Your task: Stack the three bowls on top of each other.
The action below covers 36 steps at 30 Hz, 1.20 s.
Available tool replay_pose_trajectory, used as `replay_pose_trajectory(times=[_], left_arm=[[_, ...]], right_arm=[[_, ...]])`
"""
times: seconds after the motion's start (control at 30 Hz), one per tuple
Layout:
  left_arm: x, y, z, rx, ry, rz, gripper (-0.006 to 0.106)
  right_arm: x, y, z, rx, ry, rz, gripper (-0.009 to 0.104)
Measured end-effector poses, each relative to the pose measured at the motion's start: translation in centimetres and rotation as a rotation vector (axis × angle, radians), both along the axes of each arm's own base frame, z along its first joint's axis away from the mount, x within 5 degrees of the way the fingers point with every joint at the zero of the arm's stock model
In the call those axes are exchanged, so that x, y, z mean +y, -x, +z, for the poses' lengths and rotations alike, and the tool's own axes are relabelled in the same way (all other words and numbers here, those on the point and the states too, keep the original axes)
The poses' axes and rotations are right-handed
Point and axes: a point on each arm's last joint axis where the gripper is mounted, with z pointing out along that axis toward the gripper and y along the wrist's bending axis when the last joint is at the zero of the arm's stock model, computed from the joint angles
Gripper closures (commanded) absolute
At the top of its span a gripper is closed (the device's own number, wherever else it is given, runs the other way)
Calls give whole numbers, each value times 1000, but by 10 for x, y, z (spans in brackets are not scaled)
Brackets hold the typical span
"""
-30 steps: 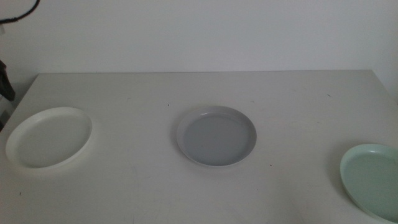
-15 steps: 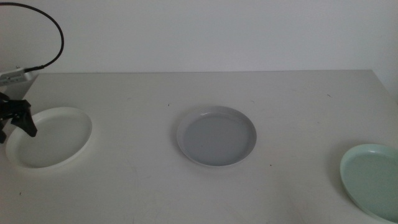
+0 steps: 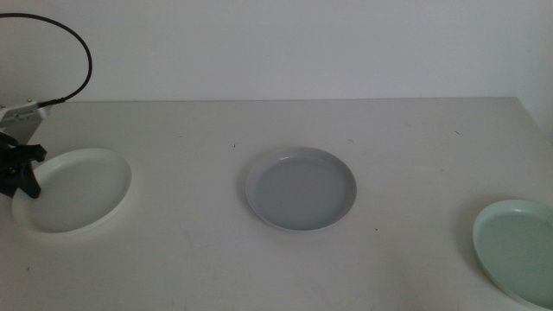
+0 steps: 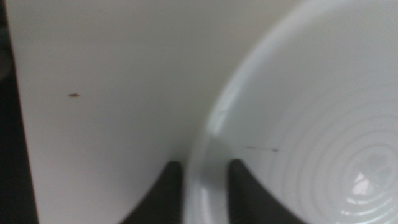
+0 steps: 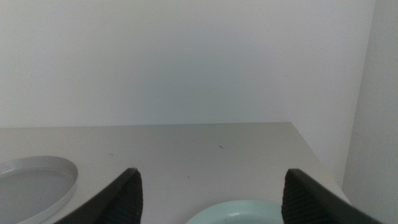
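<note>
Fingers of the left gripper straddle the rim of the white bowl, one dark finger outside the rim and the other inside it, the gap between them still wider than the rim; they do not yet grip it. In the middle view this gripper sits at the bowl's outer side, by the desk's left edge, with a black cable arching above it. The white bowl rests on the desk near that left edge. The grey bowl lies at the desk's centre, well apart from both others. The green bowl lies at the desk's right edge, partly cut off. The right gripper waits above the green bowl, its fingers spread wide and holding nothing, the grey bowl visible beyond.
</note>
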Motion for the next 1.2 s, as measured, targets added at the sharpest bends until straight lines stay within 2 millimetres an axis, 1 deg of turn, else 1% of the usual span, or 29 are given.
replay_pose_trajectory(times=[0.03, 0.27, 0.37, 0.43, 0.47, 0.53, 0.67, 0.73, 0.8, 0.9, 0.93, 0.97, 1.2], left_arm=[[0, 0, 0, 1, 1, 4, 101], [-1, 0, 1, 4, 17, 18, 100], [-2, 1, 9, -13, 15, 25, 100], [-3, 1, 19, -35, 12, 30, 100], [-4, 2, 28, -54, 12, 37, 100], [-7, 4, 47, -95, 9, 54, 100], [-22, 8, 89, -177, -13, 55, 100], [-37, 9, 110, -215, -20, 47, 100], [-55, 10, 126, -246, -18, 28, 100], [-86, 10, 143, -276, -4, -5, 100], [-97, 10, 146, -277, 4, -17, 100], [-104, 9, 148, -276, 10, -22, 100], [-191, 5, 148, -258, 51, -171, 100]], right_arm=[[0, 0, 0, 0, 0, 0, 38], [0, 0, 0, 0, 0, 0, 38], [0, 0, 0, 0, 0, 0, 38], [0, 0, 0, 0, 0, 0, 38], [0, 0, 0, 0, 0, 0, 38], [0, 0, 0, 0, 0, 0, 38], [0, 0, 0, 0, 0, 0, 38], [0, 0, 0, 0, 0, 0, 38], [0, 0, 0, 0, 0, 0, 38], [0, 0, 0, 0, 0, 0, 38], [0, 0, 0, 0, 0, 0, 38], [0, 0, 0, 0, 0, 0, 38], [0, 0, 0, 0, 0, 0, 38]])
